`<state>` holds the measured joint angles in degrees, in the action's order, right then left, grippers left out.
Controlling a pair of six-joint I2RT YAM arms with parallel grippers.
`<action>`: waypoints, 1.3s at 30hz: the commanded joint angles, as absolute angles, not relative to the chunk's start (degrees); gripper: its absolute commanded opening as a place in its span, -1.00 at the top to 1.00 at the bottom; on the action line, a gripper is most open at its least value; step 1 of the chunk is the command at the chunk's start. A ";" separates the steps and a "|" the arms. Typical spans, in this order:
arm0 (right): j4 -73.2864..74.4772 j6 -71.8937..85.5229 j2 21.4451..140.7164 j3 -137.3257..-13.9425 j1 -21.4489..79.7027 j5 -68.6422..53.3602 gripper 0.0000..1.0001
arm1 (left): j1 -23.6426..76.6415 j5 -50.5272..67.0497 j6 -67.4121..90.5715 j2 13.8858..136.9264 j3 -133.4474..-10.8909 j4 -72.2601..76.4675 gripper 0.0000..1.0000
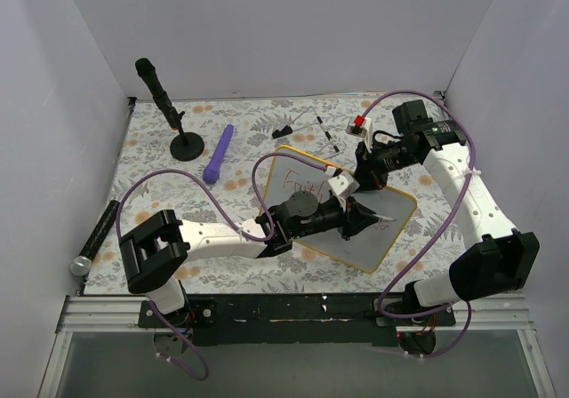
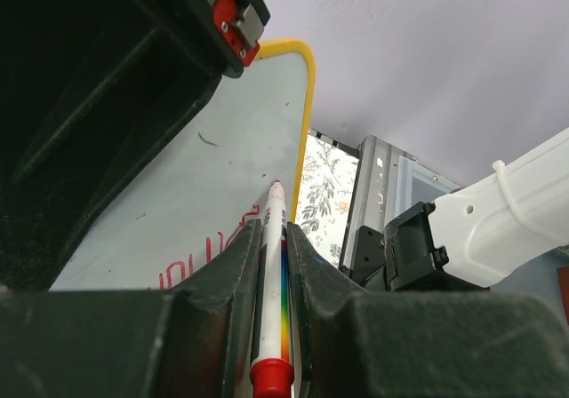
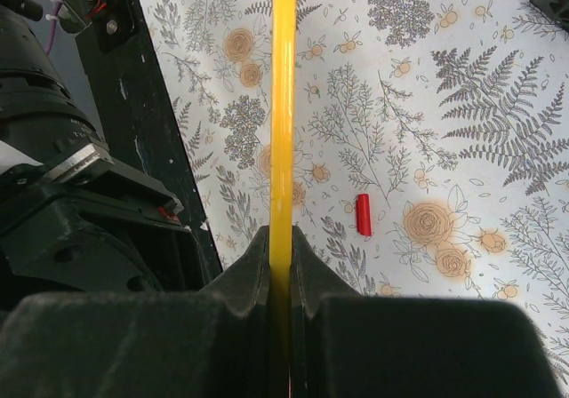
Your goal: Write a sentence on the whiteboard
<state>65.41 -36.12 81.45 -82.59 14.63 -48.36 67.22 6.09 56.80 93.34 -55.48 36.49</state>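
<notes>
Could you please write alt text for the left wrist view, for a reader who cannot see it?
The left gripper clamps a white marker, its red tip pointing at the whiteboard just past red lettering. The right arm shows behind.

The whiteboard (image 1: 378,238) looks smooth and glossy, rimmed in yellow plastic. The surface (image 1: 169,198) wears a matt, floral-printed covering.

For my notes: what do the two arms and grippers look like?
The left arm and right arm have white shells, black joint blocks and a purple cable looping along each; white zip ties bind the right one. The left gripper and right gripper are matte black with wedge-shaped fingers.
</notes>
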 commanded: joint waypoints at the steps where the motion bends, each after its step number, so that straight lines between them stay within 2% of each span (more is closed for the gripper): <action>1: 63.28 -36.65 79.45 -83.41 14.33 -54.23 0.97 | 66.89 4.48 55.90 93.43 -57.83 34.81 1.00; 39: 63.46 -36.65 79.72 -83.85 14.33 -54.32 0.97 | 66.97 4.66 56.60 91.32 -53.17 30.85 1.00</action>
<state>64.90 -36.40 81.45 -82.61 14.57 -48.40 67.35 6.07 57.36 93.78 -53.80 32.69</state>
